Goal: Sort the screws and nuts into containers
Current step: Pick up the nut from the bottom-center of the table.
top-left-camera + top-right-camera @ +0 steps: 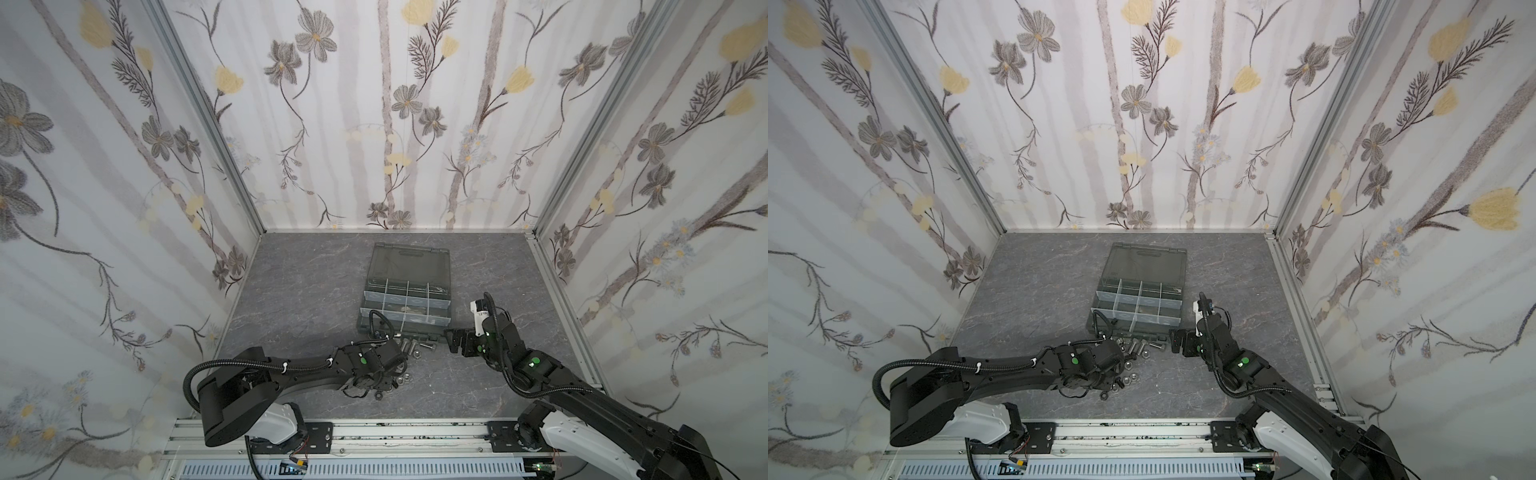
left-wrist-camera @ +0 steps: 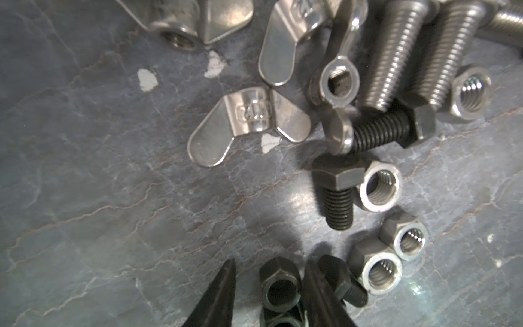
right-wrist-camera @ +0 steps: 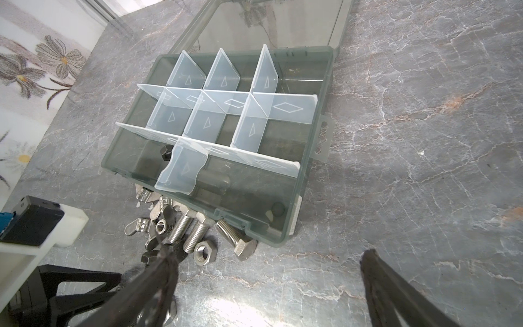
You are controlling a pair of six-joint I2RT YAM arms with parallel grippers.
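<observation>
In the left wrist view my left gripper (image 2: 271, 264) stands open astride a black nut (image 2: 280, 288). One finger touches the nut and the other finger (image 2: 220, 294) is a small gap away. Another black nut (image 2: 280, 321) lies just in front of it. Around them lie black screws (image 2: 336, 195), silver nuts (image 2: 380, 186), silver screws (image 2: 387, 56) and wing nuts (image 2: 249, 124). The open organiser case (image 1: 409, 330) with its containers (image 3: 215, 124) sits behind the pile. My right gripper (image 3: 268, 260) is wide open and holds nothing, low over the table by the case's front right corner (image 1: 451, 340).
The case's smoky lid (image 1: 409, 262) lies open toward the back wall. A small dark piece (image 3: 165, 153) sits in a front compartment. White flecks (image 2: 147, 80) dot the table. Flowered walls close in three sides, and a metal rail (image 1: 374, 432) runs along the front.
</observation>
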